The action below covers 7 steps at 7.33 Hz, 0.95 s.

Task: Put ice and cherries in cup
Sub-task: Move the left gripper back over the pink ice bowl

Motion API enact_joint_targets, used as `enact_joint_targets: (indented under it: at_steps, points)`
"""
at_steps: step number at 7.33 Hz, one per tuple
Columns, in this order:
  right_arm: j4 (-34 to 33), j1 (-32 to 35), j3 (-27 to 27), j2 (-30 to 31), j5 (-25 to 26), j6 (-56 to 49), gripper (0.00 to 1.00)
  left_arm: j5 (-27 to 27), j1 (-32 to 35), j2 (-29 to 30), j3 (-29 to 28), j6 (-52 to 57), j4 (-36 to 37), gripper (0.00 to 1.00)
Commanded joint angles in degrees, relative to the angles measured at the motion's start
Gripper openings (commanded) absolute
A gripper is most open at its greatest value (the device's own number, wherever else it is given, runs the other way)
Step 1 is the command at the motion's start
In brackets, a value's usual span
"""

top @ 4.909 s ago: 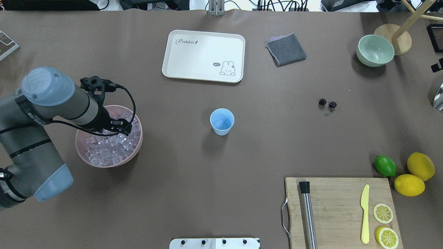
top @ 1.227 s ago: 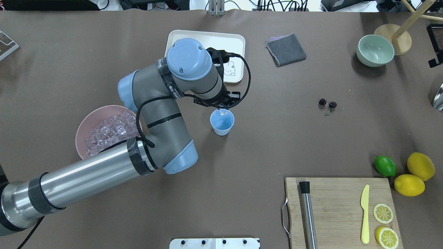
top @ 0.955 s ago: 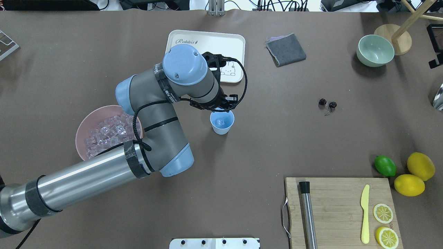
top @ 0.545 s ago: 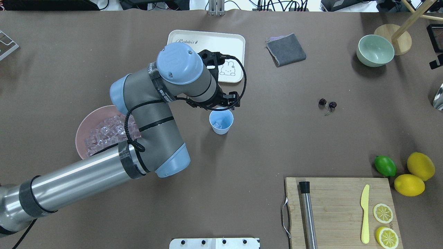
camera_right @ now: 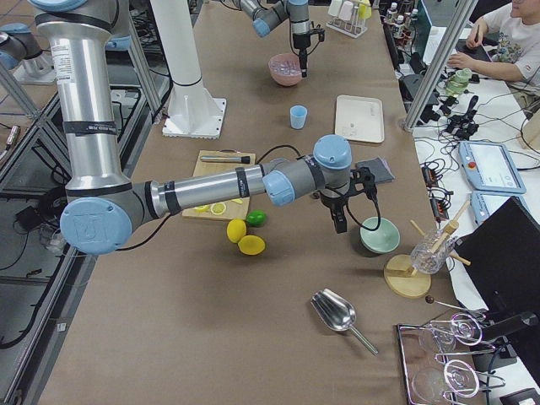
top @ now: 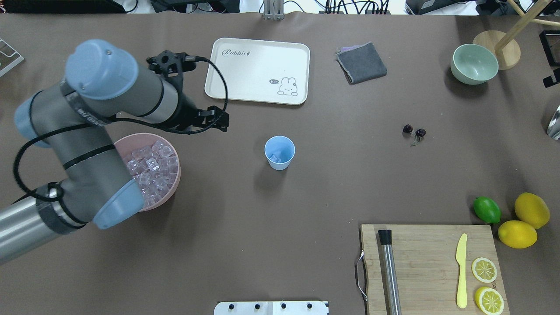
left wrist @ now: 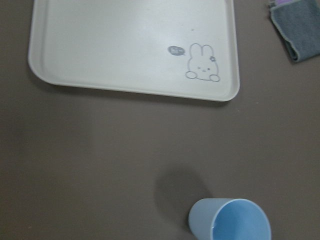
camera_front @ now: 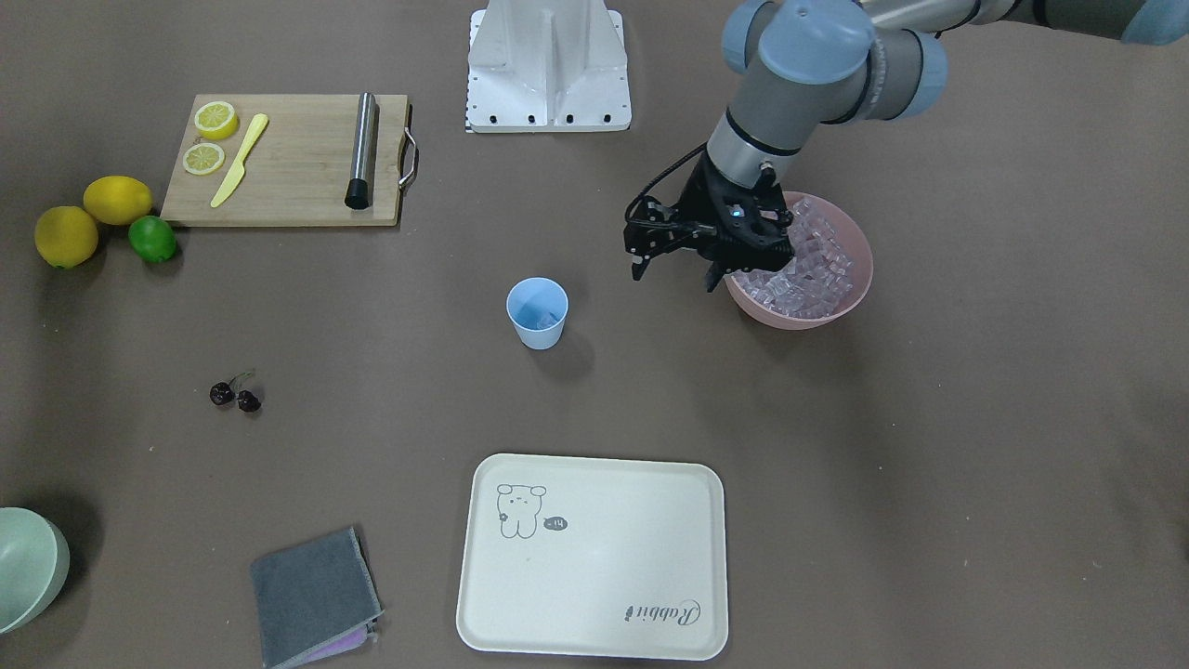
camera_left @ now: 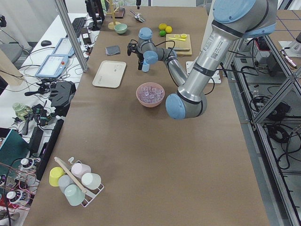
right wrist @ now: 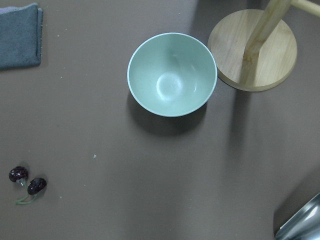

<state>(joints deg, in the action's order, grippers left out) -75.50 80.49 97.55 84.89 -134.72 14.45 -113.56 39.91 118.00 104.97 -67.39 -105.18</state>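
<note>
place: we read this as a robotics lab | worktop (camera_left: 141,155) papered brown, fenced by aluminium posts (camera_left: 70,33) | white arm pedestal (camera_front: 548,56) bolted on | we see tablets (camera_left: 49,66) and tangled cables (top: 341,6) off to one side | person (camera_right: 515,38) seated alongside

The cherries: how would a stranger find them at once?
Start at the wooden cutting board, then look toward the pale green bowl. The cherries lie alone between them: two tiny dark red balls on thin stems, far smaller than the lime.
</note>
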Motion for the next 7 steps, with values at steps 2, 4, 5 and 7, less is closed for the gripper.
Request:
enact_joint_targets:
  at_steps: [2,4,5,7]
  points:
    - [0.00,0.02,0.01,0.18,0.07,-0.04,0.99,0.53,0.34,-8.13,1.14,0.42,-2.12,0.94]
    - [0.00,0.02,-0.08,0.01,0.07,-0.04,0.99,0.36,0.17,-10.93,-3.08,0.42,-10.45,0.94]
    - [0.00,-0.07,0.01,-0.08,0.07,0.05,0.99,-0.08,0.43,-12.17,-2.75,0.42,-11.44,0.94]
    - [0.00,0.02,0.19,-0.17,0.07,0.05,0.99,-5.32,3.40,-12.89,-1.96,0.42,-11.28,0.94]
